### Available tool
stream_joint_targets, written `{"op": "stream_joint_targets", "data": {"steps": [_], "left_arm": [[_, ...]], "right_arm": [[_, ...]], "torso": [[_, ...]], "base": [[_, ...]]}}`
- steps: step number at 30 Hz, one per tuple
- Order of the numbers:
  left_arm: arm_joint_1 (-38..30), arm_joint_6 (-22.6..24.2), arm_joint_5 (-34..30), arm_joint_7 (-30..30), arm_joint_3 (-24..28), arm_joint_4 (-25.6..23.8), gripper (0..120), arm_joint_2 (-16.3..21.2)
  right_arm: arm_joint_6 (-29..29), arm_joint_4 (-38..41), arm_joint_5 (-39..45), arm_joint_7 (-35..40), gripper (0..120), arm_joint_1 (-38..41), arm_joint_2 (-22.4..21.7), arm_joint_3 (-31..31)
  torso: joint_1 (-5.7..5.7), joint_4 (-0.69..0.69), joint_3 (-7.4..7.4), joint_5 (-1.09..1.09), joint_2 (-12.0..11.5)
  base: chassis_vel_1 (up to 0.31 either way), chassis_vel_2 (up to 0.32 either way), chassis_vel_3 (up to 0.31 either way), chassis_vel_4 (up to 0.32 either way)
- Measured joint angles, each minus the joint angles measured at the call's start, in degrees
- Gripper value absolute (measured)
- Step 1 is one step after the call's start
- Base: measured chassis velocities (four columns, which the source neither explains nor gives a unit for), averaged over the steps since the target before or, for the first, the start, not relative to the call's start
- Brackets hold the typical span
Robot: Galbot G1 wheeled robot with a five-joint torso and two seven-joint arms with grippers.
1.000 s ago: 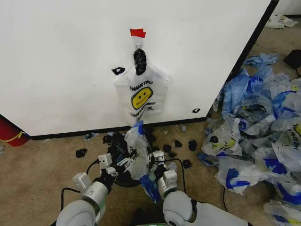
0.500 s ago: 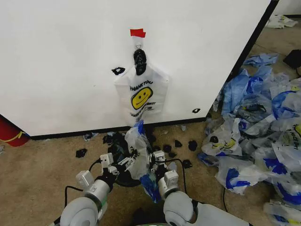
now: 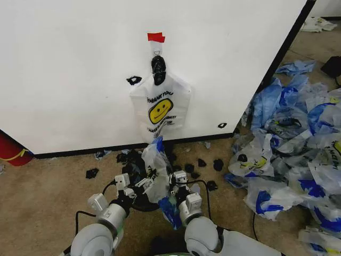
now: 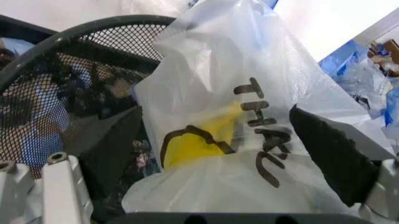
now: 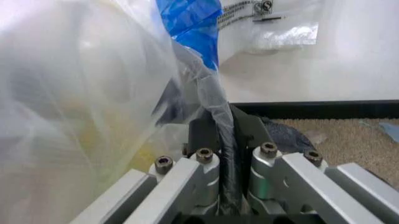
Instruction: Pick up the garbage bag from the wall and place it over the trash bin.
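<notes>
The garbage bag is standing bunched up over the trash bin, which is sitting on the carpet just in front of the wall. In the left wrist view the bag is showing its yellow face and black lettering, with the mesh rim of the bin curving behind it. The right gripper is sitting at the bag's right side, and in its own wrist view its fingers are pressing together on a twisted strand of the bag. The left gripper is at the bag's left side over the bin; its two dark pads are standing apart with the bag bulging between them, not pinching it. On the wall a like bag is hanging from a hook under a piece of red tape. Small black scraps are lying on the carpet near the bin, and a heap of loose bags is lying well off to the right
</notes>
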Motion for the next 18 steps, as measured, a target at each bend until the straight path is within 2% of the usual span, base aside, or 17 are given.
{"op": "stream_joint_targets", "data": {"steps": [5,11,12,18], "left_arm": [[-0.09,-0.04,0.38,0.01,-0.55,-0.32,84,0.65],[-0.75,0.99,-3.47,-0.71,-1.59,-6.07,95,6.69],[-0.75,0.99,-3.47,-0.71,-1.59,-6.07,95,6.69],[-5.17,2.11,-8.55,-0.75,-0.32,-7.97,96,12.1]], "right_arm": [[0.0,0.0,-0.03,0.02,1,0.02,-0.28,0.01],[-0.12,-0.36,-0.11,-0.01,1,0.68,-0.87,-0.35],[-0.12,-0.36,-0.11,-0.01,1,0.68,-0.87,-0.35],[-0.82,0.22,-0.09,0.01,1,1.87,-2.07,-2.48]], "torso": [[0.0,0.0,0.0,0.0,0.0],[0.0,0.01,0.0,0.01,0.0],[0.0,0.01,0.0,0.01,0.0],[0.0,0.0,0.0,0.01,0.0]], "base": [[0.0,0.0,0.0,0.0],[0.0,0.0,0.0,0.0],[0.0,0.0,0.0,0.0],[0.0,0.0,0.0,0.0]]}}
